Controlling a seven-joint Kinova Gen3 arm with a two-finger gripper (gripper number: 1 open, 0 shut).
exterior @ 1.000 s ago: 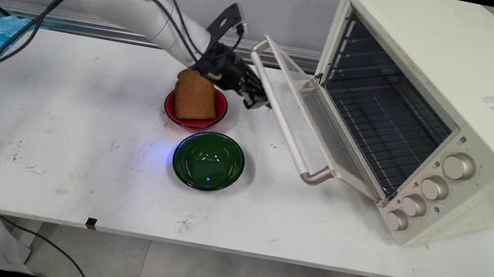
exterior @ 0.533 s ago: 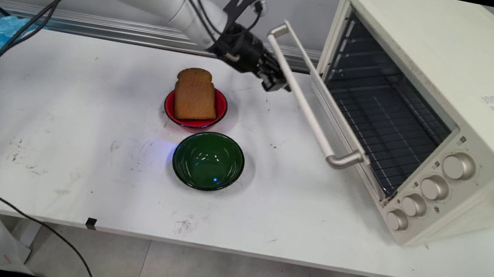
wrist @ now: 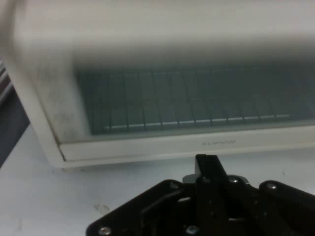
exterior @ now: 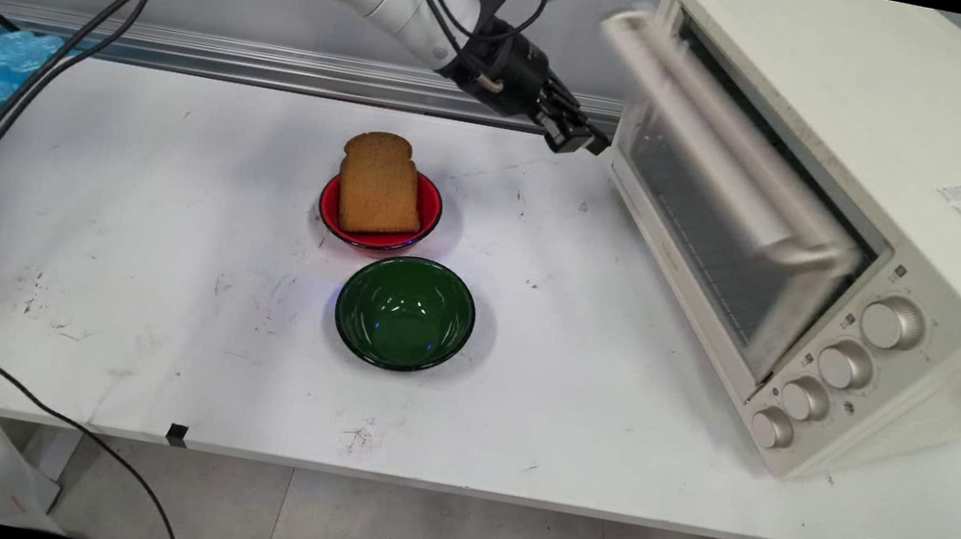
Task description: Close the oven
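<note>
While my tool (exterior: 579, 137) hung just beside the oven (exterior: 954, 124) door (exterior: 723, 222), pressed together and pinching nothing, the door stood almost up against the oven front. Judged best: keep the tool off the door's near corner, no sideways shove. Arm reached in from upper left, above the desk (exterior: 151, 254), wrist aimed at the glass. Toast (exterior: 378, 184) on red plate (exterior: 431, 203) and green bowl (exterior: 405, 311) lay close together.

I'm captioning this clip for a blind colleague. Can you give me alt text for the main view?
A black gripper on a white arm hovers beside the almost shut door of a cream toaster oven on a white table. Left of it, toast rests on a red plate behind an empty green bowl.
</note>
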